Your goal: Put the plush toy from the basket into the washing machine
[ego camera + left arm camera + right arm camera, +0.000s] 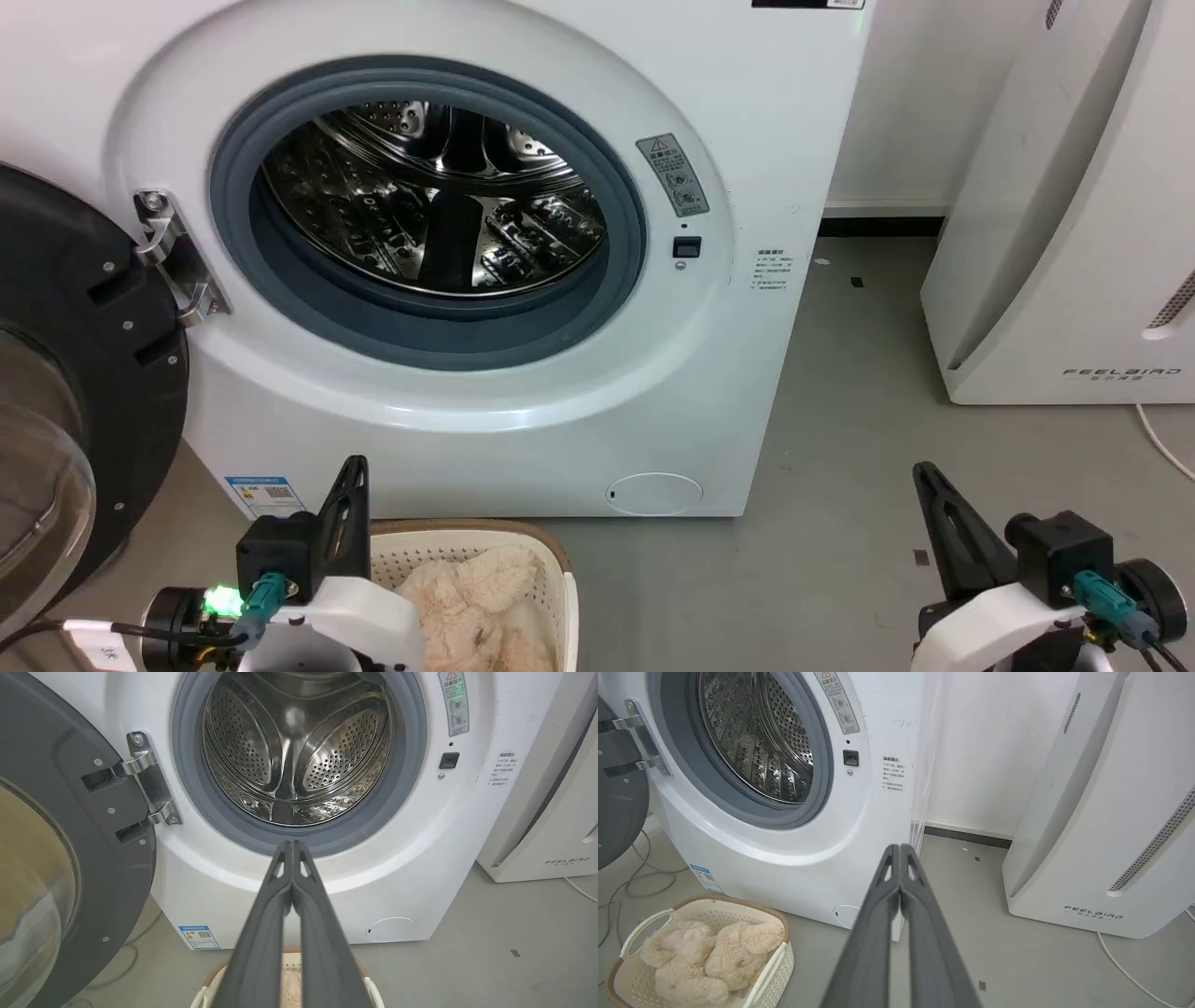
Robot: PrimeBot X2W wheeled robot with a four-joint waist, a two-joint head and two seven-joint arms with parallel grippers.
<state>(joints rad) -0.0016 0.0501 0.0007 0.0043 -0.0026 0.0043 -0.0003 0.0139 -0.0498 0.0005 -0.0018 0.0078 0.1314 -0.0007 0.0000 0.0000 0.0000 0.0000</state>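
The white washing machine (560,439) stands in front of me with its steel drum (439,196) bare and its black-framed door (65,373) swung open to the left. On the floor below it sits the basket (777,963) with the cream plush toy (710,956) lying inside; in the head view the plush toy (476,597) peeks out beside my left arm. My left gripper (293,845) is shut on nothing, above the basket (210,975) and pointing at the drum (294,751). My right gripper (900,849) is shut and holds nothing, over the bare floor to the right.
A white FEELBIRD appliance (1074,233) stands to the right of the washing machine, with a strip of grey floor (840,420) between them. A white cable (1162,439) trails from it. Grey cables (630,882) lie on the floor under the open door.
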